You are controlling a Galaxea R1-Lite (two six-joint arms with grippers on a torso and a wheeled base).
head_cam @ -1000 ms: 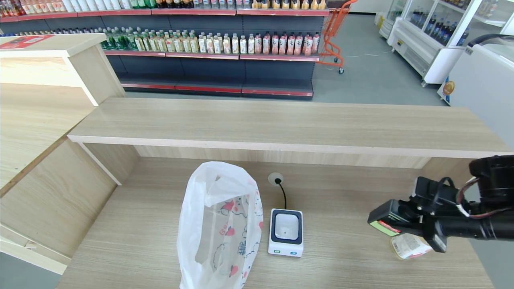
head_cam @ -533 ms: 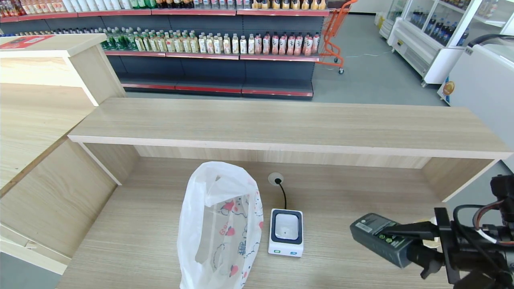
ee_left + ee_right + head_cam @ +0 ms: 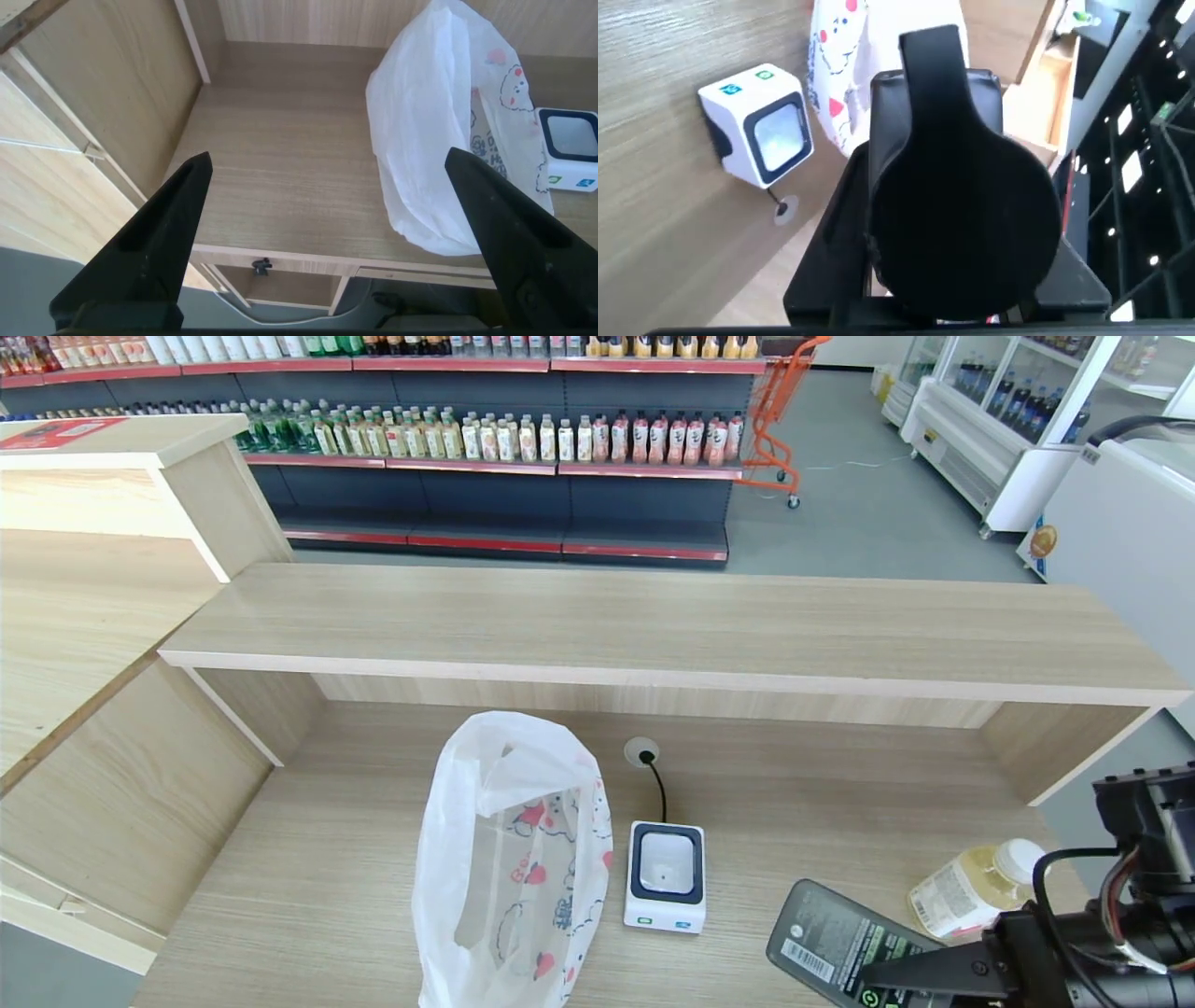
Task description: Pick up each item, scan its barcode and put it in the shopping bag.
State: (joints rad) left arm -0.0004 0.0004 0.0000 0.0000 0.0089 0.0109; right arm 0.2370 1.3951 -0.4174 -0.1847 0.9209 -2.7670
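Barcode-up black packet, yellow bottle standing, scanner beside upright white bag.

Near right corner of desk: right gripper clamped on dark box, barcode up; bottle standing beside; scanner just right of shopping bag

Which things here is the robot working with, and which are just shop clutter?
In use: black flat barcoded packet in the right gripper; white box-shaped scanner; white printed plastic shopping bag; pale yellow white-capped bottle.
Just around: shelved drink bottles; orange wire trolley.
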